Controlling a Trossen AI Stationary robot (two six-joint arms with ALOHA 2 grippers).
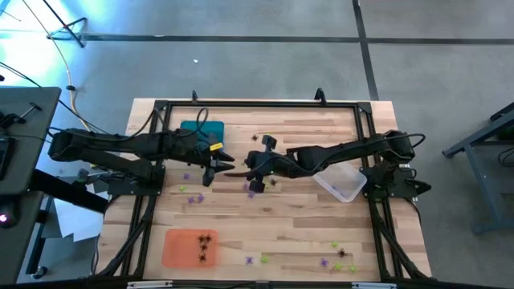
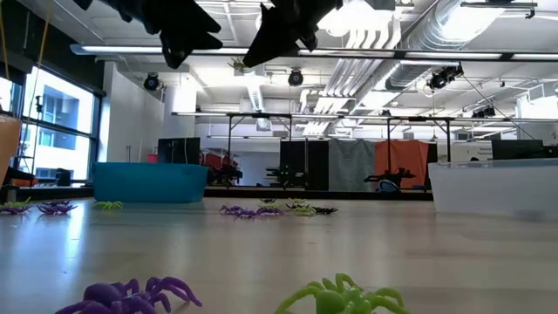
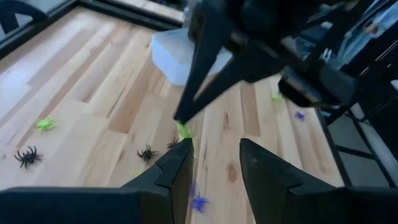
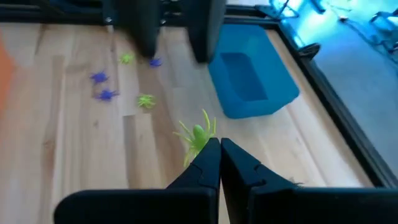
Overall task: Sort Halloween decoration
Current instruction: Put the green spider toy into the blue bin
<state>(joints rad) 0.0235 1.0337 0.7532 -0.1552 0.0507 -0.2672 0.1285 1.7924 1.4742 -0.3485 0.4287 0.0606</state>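
My right gripper (image 4: pixel 219 155) is shut on a yellow-green spider (image 4: pixel 198 135) and holds it in the air over the middle of the table. In the low view the spider (image 2: pixel 237 64) hangs high above the tabletop. My left gripper (image 3: pixel 214 165) is open and faces the right gripper's tip (image 3: pixel 183 118) from the left. The spider (image 3: pixel 185 132) is just off one left finger; whether they touch I cannot tell. More spiders lie on the wood, among them a purple one (image 1: pixel 186 177) and a green one (image 1: pixel 336 245). Black ones (image 1: pixel 205 241) lie in the orange tray (image 1: pixel 177 249). My right gripper pinches the yellow-green spider between its two fingertips (image 4: pixel 208 152), by the rear of its body (image 4: pixel 200 144). The legs and most of the body stick out past the tips. The fingers slant down toward the table's left. The spider is lifted clear of the table.
A teal tray (image 1: pixel 202 132) stands at the far left, close behind my left gripper. A clear tray (image 1: pixel 341 183) sits under the right arm. The orange tray lies at the near left. Loose spiders dot the middle and the near right (image 1: pixel 341 254). A black frame (image 1: pixel 257 103) rims the table.
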